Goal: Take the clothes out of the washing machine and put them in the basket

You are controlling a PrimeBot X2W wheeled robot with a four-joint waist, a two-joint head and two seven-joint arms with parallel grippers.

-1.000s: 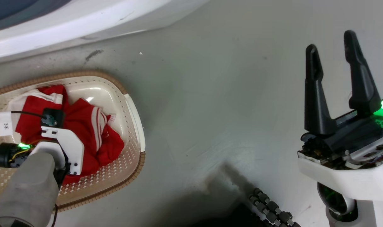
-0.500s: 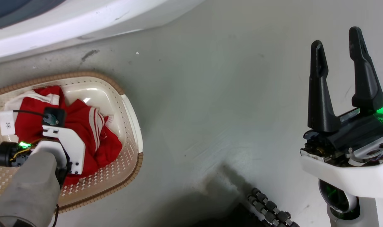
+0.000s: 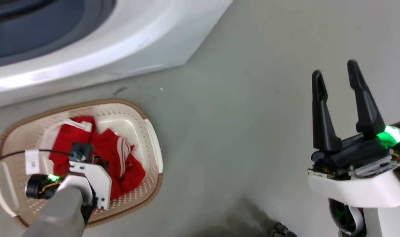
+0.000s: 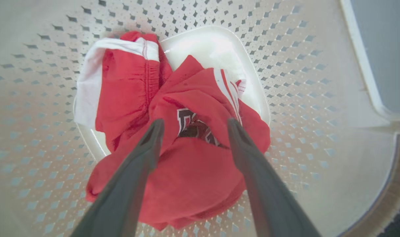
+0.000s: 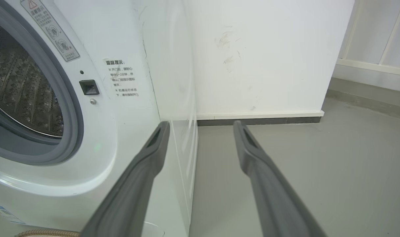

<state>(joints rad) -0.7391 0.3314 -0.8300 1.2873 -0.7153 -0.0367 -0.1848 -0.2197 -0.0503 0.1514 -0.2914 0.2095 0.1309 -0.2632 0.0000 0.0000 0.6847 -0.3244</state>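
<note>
The red clothes (image 3: 127, 164) with white stripes lie bunched in the cream basket (image 3: 153, 144) on the floor at the lower left. My left gripper (image 4: 193, 123) hangs just above the clothes (image 4: 137, 85), open, its fingers either side of a printed numeral, holding nothing. The basket's perforated wall (image 4: 302, 65) surrounds them. In the head view my left wrist covers its fingers. The white washing machine (image 3: 121, 42) fills the upper left. My right gripper (image 3: 333, 67) stands open and empty over bare floor at the right. The right gripper (image 5: 200, 123) points past the washing machine (image 5: 121, 115), whose steel drum (image 5: 18, 92) shows through the open porthole.
Grey floor (image 3: 236, 131) spreads between the basket and my right arm. A white wall with a dark baseboard (image 5: 259, 120) stands behind the machine's right side. A black ribbed cable (image 3: 282, 232) lies at the bottom edge. A thin tagged cable (image 3: 32, 161) crosses the basket.
The head camera has lifted and shifted, so more of the washing machine shows and the basket looks smaller. My left wrist stays over the clothes; the right gripper stays open.
</note>
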